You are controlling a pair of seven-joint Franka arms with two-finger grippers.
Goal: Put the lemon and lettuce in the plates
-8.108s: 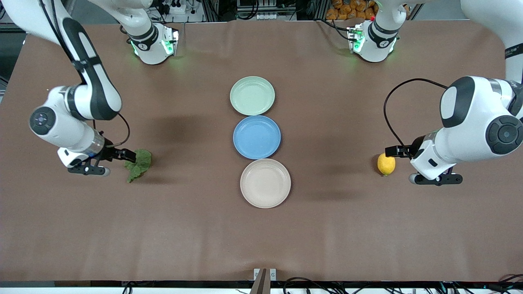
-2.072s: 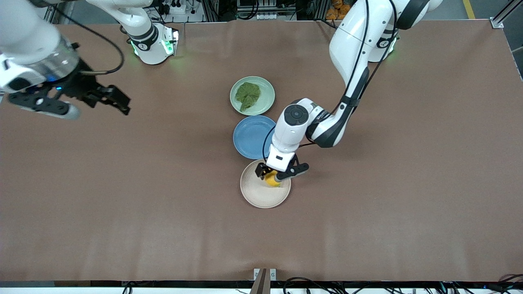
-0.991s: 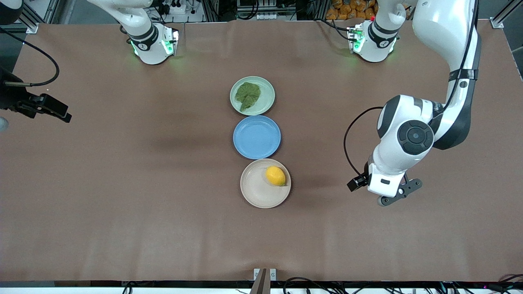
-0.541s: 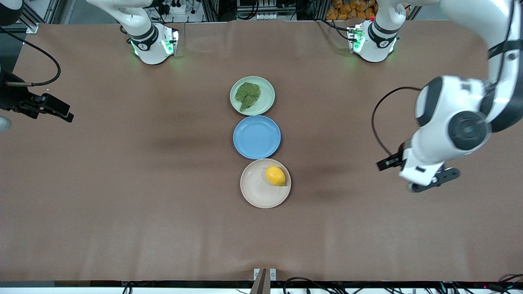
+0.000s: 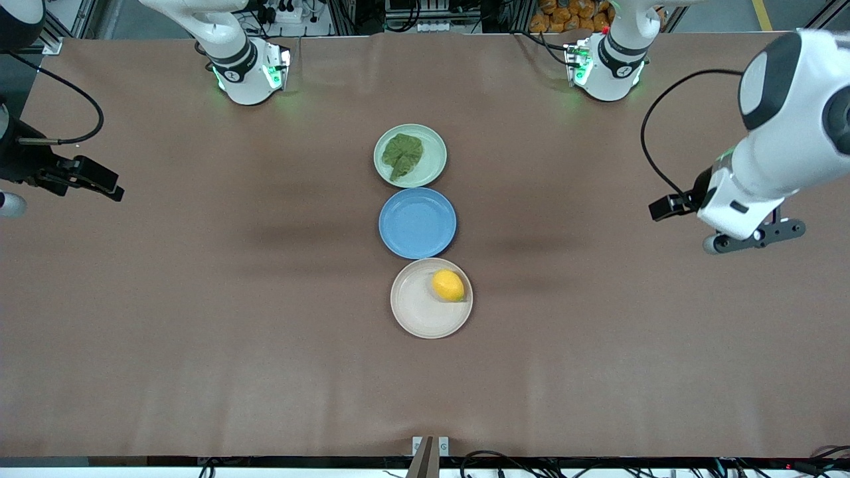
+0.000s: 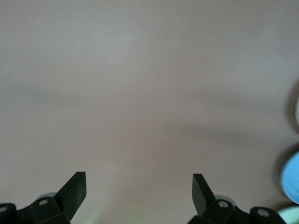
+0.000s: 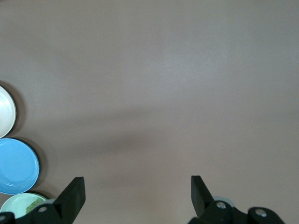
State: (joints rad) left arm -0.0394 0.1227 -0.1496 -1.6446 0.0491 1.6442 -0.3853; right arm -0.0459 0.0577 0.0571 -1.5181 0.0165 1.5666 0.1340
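The lemon point(image 5: 448, 285) lies in the beige-cream plate point(image 5: 418, 312), the plate nearest the front camera. The lettuce point(image 5: 402, 155) lies flat in the pale mint plate point(image 5: 433, 149), the plate farthest from the camera. My left gripper point(image 5: 664, 207) is open and empty, up over bare table toward the left arm's end; its view point(image 6: 139, 186) shows only table between the fingers. My right gripper point(image 5: 99, 182) is open and empty over the right arm's end of the table point(image 7: 138, 189). The right wrist view catches the beige plate point(image 7: 5, 116), the mint plate point(image 7: 11, 204) and the lettuce point(image 7: 32, 205).
An empty blue plate point(image 5: 417, 222) sits between the two plates, touching both; it also shows in the right wrist view point(image 7: 16, 165) and the left wrist view point(image 6: 292, 184). Brown table point(image 5: 199, 332) stretches bare round the plates.
The left arm has let go of the lemon in the beige plate and drawn back up toward its end of the table. The right arm has risen well up.
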